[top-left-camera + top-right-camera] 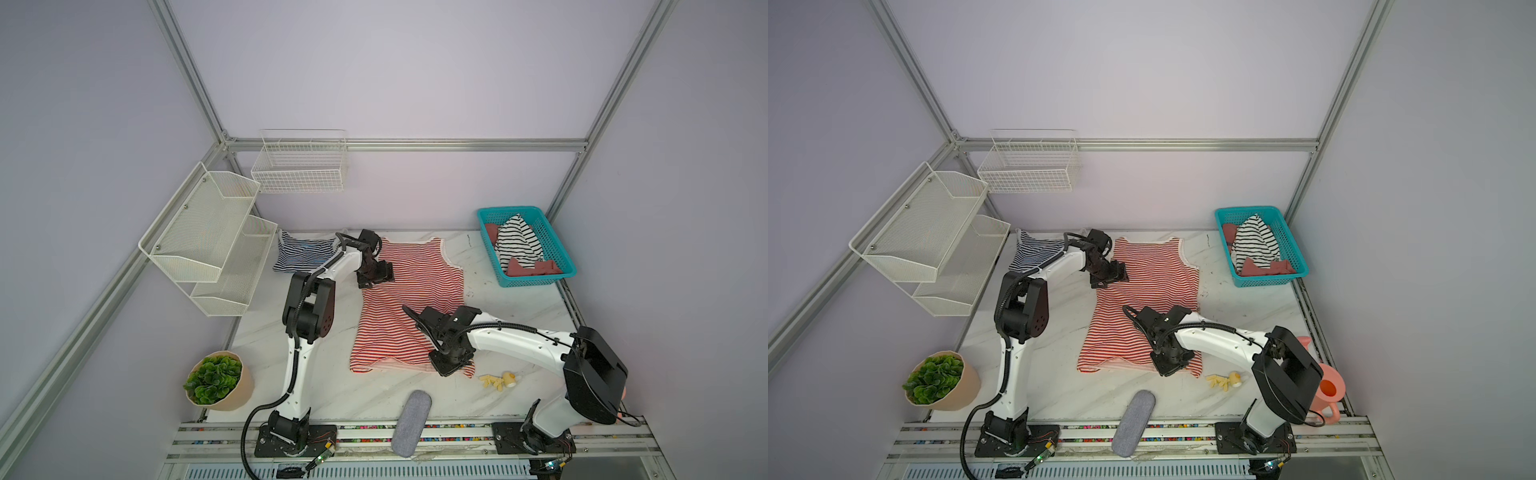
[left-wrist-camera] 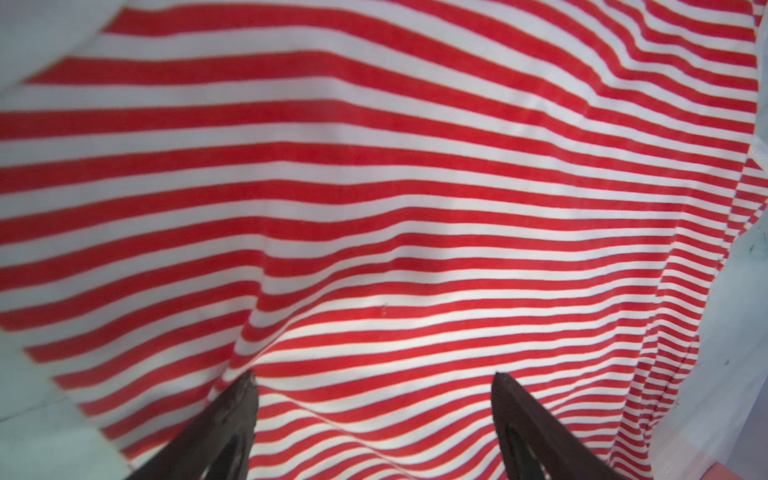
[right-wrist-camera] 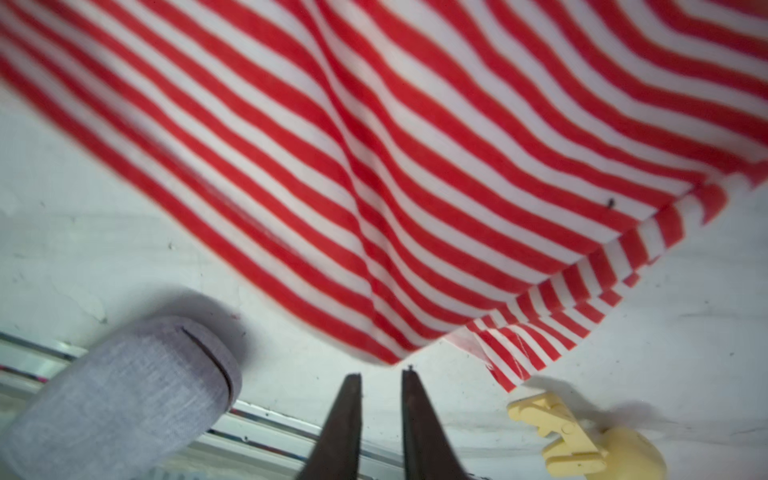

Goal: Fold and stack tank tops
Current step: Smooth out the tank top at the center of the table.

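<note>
Both top views show the red-and-white tank top (image 1: 409, 299) spread on the counter (image 1: 332, 390) at mid-frame, with its straps toward the back wall and its hem toward the lower edge. The navy-and-white tank top (image 1: 301, 255) lies bunched to its left at the counter's back edge, and neither wrist view catches it.

From above, the left arm reaches over the red top's upper left side, but its grasp cannot be read there. The left wrist view settles it: the left fingers (image 2: 232, 415) stand wide apart with nothing between them, over rippled striped cloth. Whether their tips touch the cloth is hard to say.

The right arm sits at the hem's lower right corner, its wrist hiding the tips from above. In the right wrist view the right fingers (image 3: 345, 415) are parted by a narrow gap and hold nothing, with the folded hem just beyond them. The same view shows the grey felt case (image 3: 124, 386) and a pale yellow toy (image 3: 573, 436) close up.

A pink watering can (image 1: 1329, 386) shows plainly in a top view, at the right behind the right arm.
</note>
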Tool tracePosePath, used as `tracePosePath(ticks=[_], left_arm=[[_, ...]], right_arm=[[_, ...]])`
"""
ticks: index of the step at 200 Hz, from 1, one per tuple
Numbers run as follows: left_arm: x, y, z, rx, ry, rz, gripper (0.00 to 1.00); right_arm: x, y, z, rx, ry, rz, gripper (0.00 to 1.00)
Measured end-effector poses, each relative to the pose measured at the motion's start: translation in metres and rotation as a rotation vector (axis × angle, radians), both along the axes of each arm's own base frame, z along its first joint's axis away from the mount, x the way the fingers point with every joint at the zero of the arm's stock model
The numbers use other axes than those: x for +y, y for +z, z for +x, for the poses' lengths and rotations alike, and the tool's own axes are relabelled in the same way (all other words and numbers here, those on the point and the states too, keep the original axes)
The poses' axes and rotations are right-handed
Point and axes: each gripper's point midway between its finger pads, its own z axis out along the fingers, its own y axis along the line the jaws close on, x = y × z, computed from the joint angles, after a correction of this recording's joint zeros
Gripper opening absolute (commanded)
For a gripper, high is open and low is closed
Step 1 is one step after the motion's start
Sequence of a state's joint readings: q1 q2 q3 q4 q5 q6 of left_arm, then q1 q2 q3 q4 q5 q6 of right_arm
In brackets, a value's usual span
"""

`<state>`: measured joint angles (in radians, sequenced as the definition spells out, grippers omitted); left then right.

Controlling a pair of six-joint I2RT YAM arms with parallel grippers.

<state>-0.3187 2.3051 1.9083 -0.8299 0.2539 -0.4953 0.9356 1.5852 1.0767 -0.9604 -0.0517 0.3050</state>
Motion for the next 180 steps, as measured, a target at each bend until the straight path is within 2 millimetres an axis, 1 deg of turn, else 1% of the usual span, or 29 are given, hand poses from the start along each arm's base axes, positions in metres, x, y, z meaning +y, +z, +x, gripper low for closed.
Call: tracePosePath(ticks=[8, 22, 57, 81, 98, 125, 137, 147, 168, 180], left_arm=[[0.001, 0.001, 0.001, -0.002, 0.002, 0.0, 0.9], [0.003, 0.001, 0.003, -0.006, 0.007, 0.003, 0.91], [0.008, 0.003, 0.011, -0.015, 0.023, 0.021, 0.95], [0.014, 0.005, 0.019, -0.025, 0.044, 0.029, 0.96], [0.02, 0.004, 0.02, -0.02, 0.06, 0.036, 0.97], [0.027, 0.011, 0.022, -0.029, 0.079, 0.042, 0.99], [0.029, 0.023, 0.023, -0.052, 0.083, 0.04, 1.0], [0.029, 0.039, 0.024, -0.082, 0.085, 0.035, 1.0], [0.03, 0.086, 0.025, -0.174, 0.089, 0.009, 1.0], [0.032, 0.114, 0.02, -0.23, 0.092, -0.005, 1.0]], right_arm=[[0.001, 0.0, 0.0, 0.001, -0.001, 0.003, 0.45], [0.002, 0.001, 0.0, -0.005, -0.005, 0.008, 0.48], [0.001, 0.01, 0.008, -0.054, -0.051, 0.016, 0.48], [-0.002, 0.013, 0.014, -0.094, -0.101, 0.007, 0.44], [-0.003, 0.015, 0.02, -0.128, -0.142, 0.008, 0.41], [-0.006, 0.011, 0.027, -0.168, -0.197, 0.009, 0.38], [-0.005, 0.007, 0.029, -0.174, -0.216, 0.021, 0.37], [-0.005, 0.003, 0.032, -0.177, -0.231, 0.033, 0.36], [-0.008, -0.003, 0.041, -0.184, -0.274, 0.058, 0.33], [-0.01, -0.006, 0.047, -0.181, -0.303, 0.075, 0.32]])
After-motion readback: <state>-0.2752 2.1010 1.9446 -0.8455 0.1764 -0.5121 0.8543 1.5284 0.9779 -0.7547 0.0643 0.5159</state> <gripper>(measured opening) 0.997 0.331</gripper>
